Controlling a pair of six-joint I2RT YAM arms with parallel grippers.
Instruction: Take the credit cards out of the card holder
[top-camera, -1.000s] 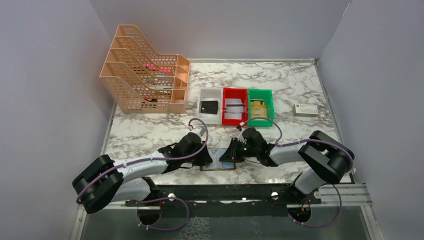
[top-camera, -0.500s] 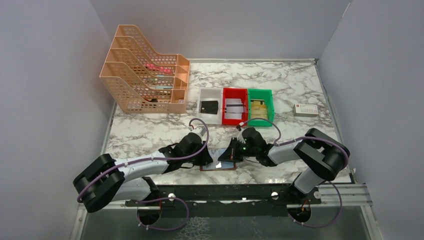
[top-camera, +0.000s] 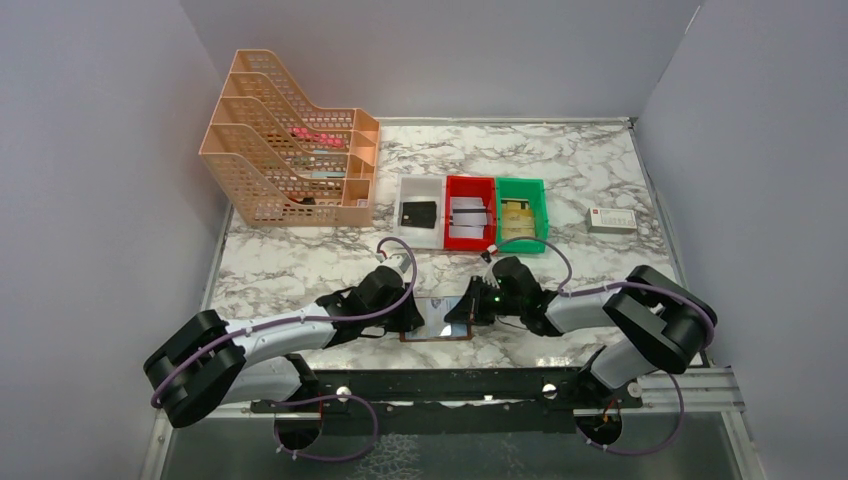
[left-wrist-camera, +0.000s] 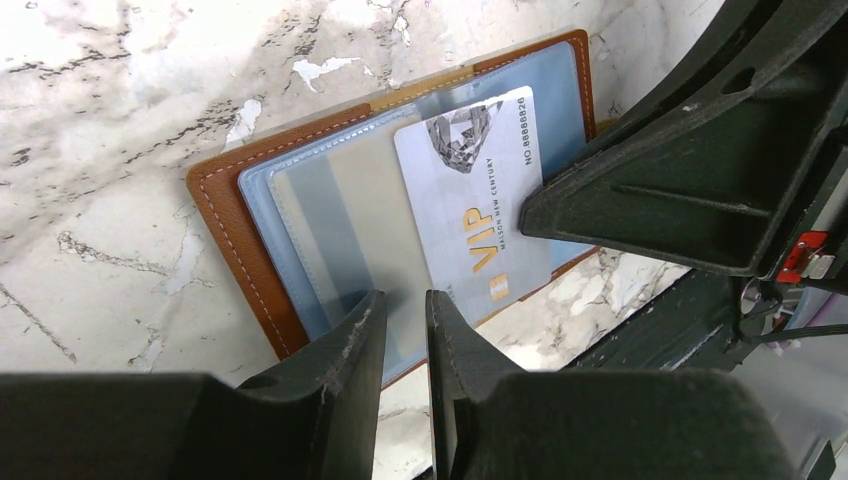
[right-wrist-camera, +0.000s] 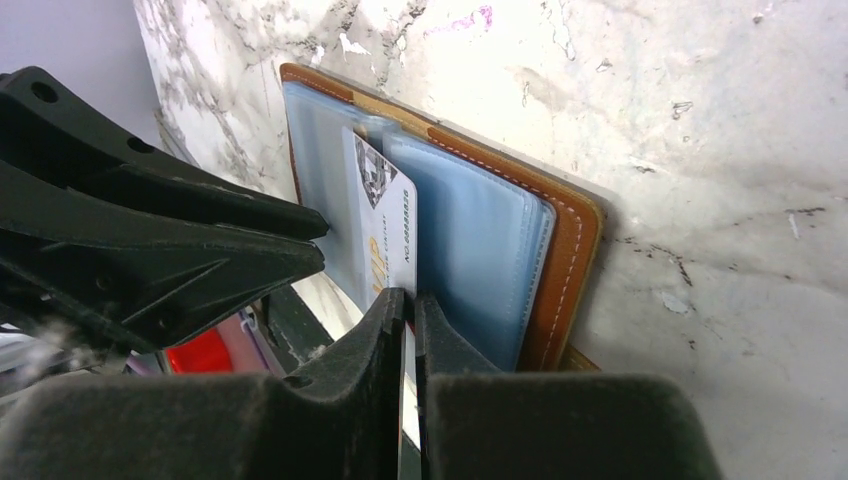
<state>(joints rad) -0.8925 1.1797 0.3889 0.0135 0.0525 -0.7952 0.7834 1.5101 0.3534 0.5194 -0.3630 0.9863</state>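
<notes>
The brown card holder (left-wrist-camera: 232, 218) lies open on the marble near the table's front edge (top-camera: 432, 337), its pale blue sleeves up. One of the credit cards, a white-grey card marked VIP (left-wrist-camera: 478, 215), sticks partway out of a sleeve. My right gripper (right-wrist-camera: 410, 300) is shut on that card's (right-wrist-camera: 385, 225) edge, coming in from the right (top-camera: 457, 314). My left gripper (left-wrist-camera: 405, 312) has its jaws a narrow gap apart with nothing between them. Its tips rest on the holder's left sleeve (top-camera: 413, 320).
Behind the grippers stand three bins: a white bin (top-camera: 405, 192) with a black card, a red bin (top-camera: 451, 195) with a striped pale card, and a green bin (top-camera: 541, 200) with a gold card. An orange mesh rack (top-camera: 290, 165) is at back left, a small white box (top-camera: 611, 220) at right.
My right gripper has closed on the VIP card and shifted slightly right, drawing the card a little out of the sleeve. The left arm has stayed put.
</notes>
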